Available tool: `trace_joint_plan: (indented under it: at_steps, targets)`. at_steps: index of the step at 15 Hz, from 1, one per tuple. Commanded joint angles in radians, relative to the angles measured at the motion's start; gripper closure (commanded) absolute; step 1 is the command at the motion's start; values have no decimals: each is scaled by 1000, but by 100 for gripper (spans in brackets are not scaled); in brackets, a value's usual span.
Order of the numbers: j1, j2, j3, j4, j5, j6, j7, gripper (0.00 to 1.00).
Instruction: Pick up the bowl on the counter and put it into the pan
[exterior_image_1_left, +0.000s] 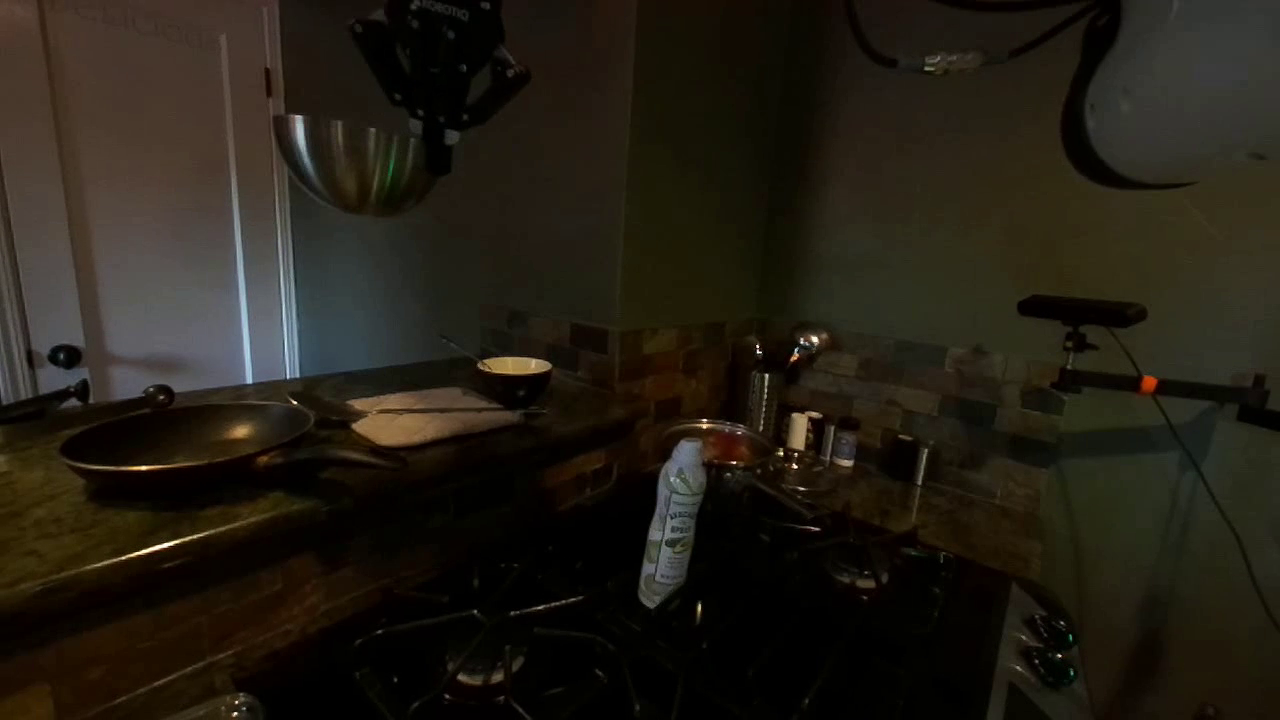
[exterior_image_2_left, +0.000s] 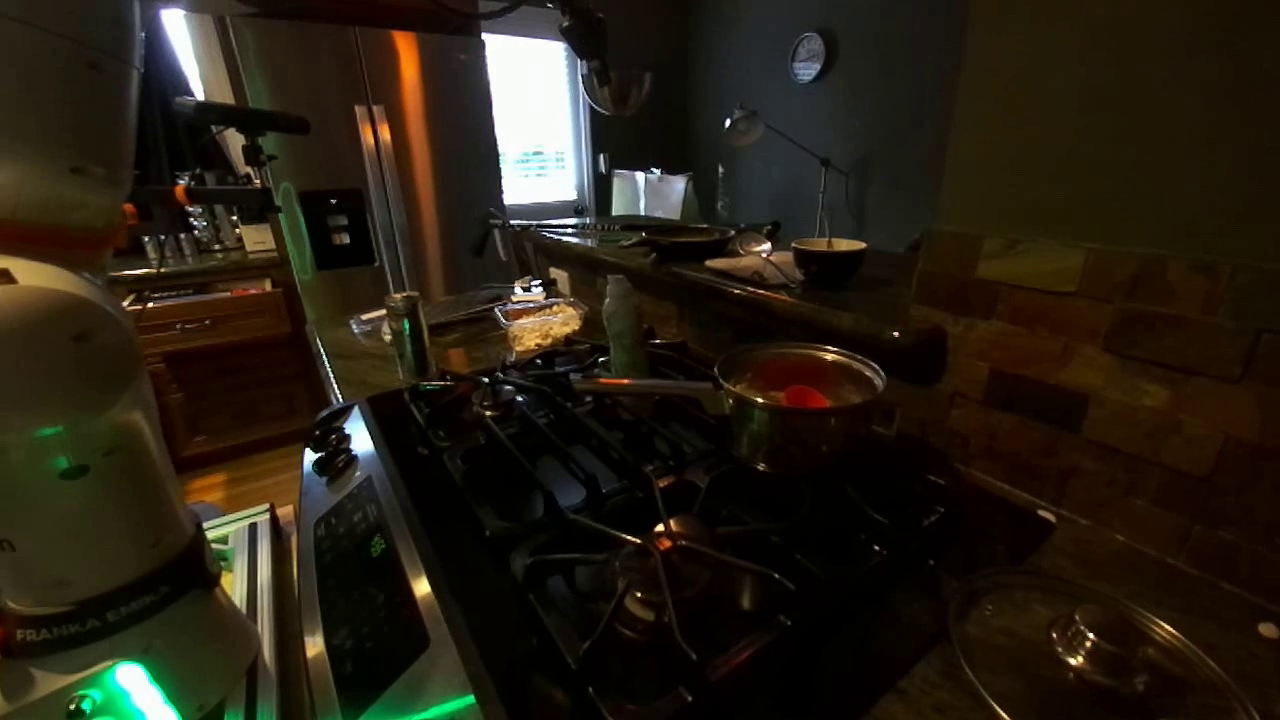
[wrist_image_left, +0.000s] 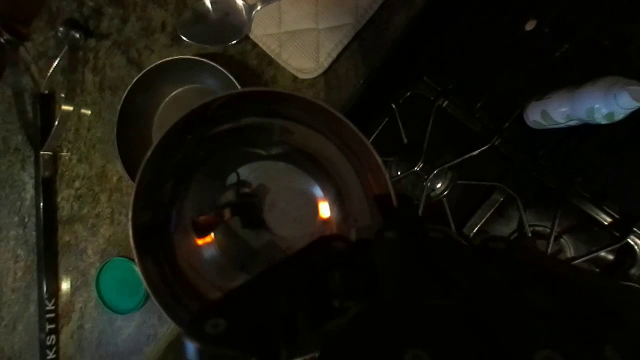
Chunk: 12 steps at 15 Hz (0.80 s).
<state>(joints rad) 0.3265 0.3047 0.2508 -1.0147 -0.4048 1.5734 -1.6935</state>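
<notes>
My black, angular, jointed gripper (exterior_image_1_left: 438, 158) carries pale ROBOTIQ lettering (exterior_image_1_left: 442, 10). My smooth, rounded, pale-grey arm casing (exterior_image_1_left: 1180, 100) is edged in black, and my black cable (exterior_image_1_left: 905, 66) has a shiny metallic connector (exterior_image_1_left: 953, 63). My pale, curved base (exterior_image_2_left: 90, 470) wears a black band (exterior_image_2_left: 110, 618) printed FRANKA EMIKA, above a glowing green light (exterior_image_2_left: 140, 690).

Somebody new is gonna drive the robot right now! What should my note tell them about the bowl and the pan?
Gripper: shut on the rim of the shiny bowl.
Bowl: up in the air, open side up.
Pan: on the counter; in the wrist view, the bowl hides part of it.
Done: bowl picked up.
Left: probably line it up over the pan, lower it in, let go.
</notes>
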Motion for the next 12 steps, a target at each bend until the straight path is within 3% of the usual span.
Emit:
trace_joint_plan:
  at_steps: [1, 5, 12]
  targets:
    - [1, 2, 0, -3, 0, 0, 2, 97]
    - [-12, -2, -3, -6, 0, 0, 2, 99]
    - [44, 278, -28, 336, -10, -309, 121, 99]
